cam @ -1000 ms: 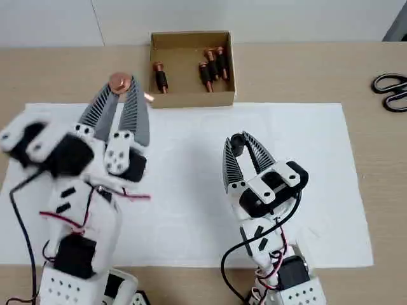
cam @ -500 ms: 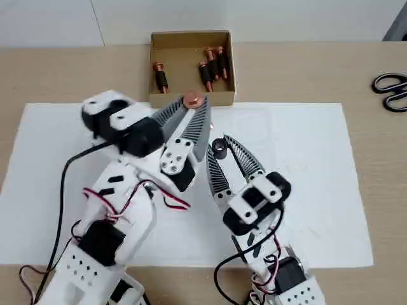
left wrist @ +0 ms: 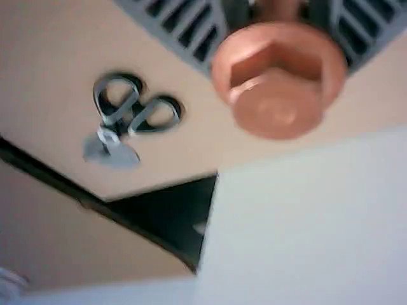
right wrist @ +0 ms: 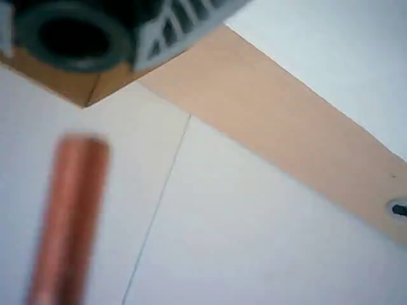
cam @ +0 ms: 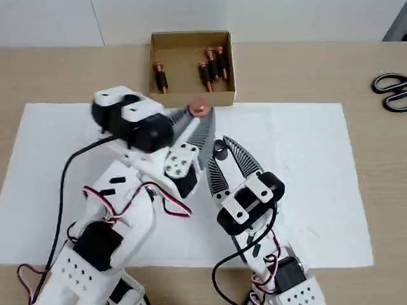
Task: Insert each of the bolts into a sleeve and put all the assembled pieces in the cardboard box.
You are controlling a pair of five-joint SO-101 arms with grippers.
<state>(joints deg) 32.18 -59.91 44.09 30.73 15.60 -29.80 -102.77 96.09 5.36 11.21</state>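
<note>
In the high view my left gripper [cam: 199,114] is shut on a copper bolt [cam: 200,107], head up, just in front of the cardboard box [cam: 191,98]. Close to its right, my right gripper [cam: 220,146] is shut on a black sleeve [cam: 220,150] above the white paper. The two grippers' tips are nearly touching. The left wrist view shows the bolt's head [left wrist: 280,76] between the grey fingers [left wrist: 178,19]. In the right wrist view the sleeve's open bore [right wrist: 70,38] faces outward, and the bolt's shank [right wrist: 67,222] hangs a short way off. Several assembled pieces [cam: 213,67] lie in the box.
A white paper sheet [cam: 305,165] covers the middle of the wooden table [cam: 305,70]. Scissors [cam: 391,89] lie at the far right edge, also seen as scissors [left wrist: 133,114] from the left wrist. The box sits at the back, beyond the paper.
My left arm swung right with the bolt, from left of the box to beside the right gripper. The right gripper shifted slightly left with the sleeve.
</note>
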